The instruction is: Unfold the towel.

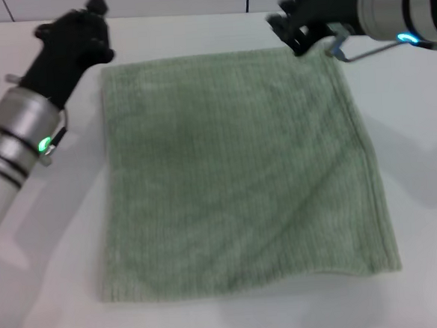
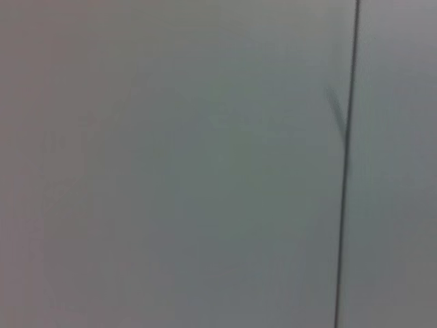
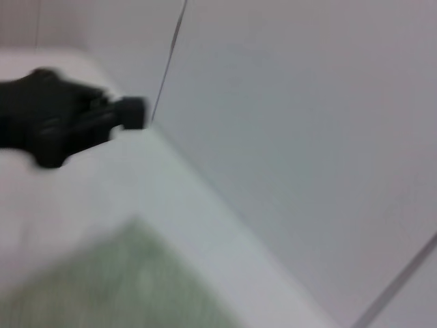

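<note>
Towel (image 1: 238, 170) flat, edges table-square.

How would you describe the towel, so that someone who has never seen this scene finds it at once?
Look at the white table in front of the robot. The towel lies flat at its middle, between the left gripper and the right gripper at its far corners. It is the only green thing: a pale, ribbed, nearly square cloth.
</note>
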You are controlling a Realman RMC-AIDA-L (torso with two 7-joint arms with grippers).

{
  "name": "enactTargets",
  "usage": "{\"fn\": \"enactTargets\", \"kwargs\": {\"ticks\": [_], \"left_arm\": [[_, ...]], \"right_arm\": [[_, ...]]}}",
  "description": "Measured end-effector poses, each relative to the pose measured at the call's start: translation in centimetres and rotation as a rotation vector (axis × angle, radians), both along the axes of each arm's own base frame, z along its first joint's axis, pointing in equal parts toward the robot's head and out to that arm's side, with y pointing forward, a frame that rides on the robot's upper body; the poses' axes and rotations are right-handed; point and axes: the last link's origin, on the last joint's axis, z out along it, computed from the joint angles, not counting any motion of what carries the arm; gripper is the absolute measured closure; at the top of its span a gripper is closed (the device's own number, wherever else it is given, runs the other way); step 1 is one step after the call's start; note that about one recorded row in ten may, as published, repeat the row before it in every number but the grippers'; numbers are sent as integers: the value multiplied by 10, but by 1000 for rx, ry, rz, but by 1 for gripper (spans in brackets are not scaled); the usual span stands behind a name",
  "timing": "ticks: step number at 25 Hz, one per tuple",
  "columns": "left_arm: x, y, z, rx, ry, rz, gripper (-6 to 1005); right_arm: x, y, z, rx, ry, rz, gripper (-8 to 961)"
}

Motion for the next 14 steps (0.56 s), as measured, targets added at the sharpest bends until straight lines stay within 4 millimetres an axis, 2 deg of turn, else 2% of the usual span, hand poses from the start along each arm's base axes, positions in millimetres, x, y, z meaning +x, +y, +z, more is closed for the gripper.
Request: {"fn": "enactTargets", "kwargs": {"ticks": [3, 5, 7, 8, 11, 12, 14], "left_arm": [[-2, -22, 19, 73, -65, -97, 969], [-3, -26, 22, 85, -73, -111, 962], [-5, -32, 26, 109, -86, -129, 892], [-6, -37, 30, 134, -103, -135, 858], [-8, -41, 33, 164, -122, -134, 753], [-9, -44, 34, 183, -132, -132, 753], [-11, -47, 37, 205, -143, -127, 753]], "right_arm": [[-1, 4, 0, 94, 151, 135, 750], [2, 6, -2, 150, 194, 189, 736], [4, 9, -4, 195, 219, 223, 671], [8, 11, -14, 261, 252, 265, 639], [11, 10, -25, 339, 286, 318, 541], [14, 8, -31, 379, 302, 350, 509], [17, 4, -36, 472, 349, 415, 358]]}}
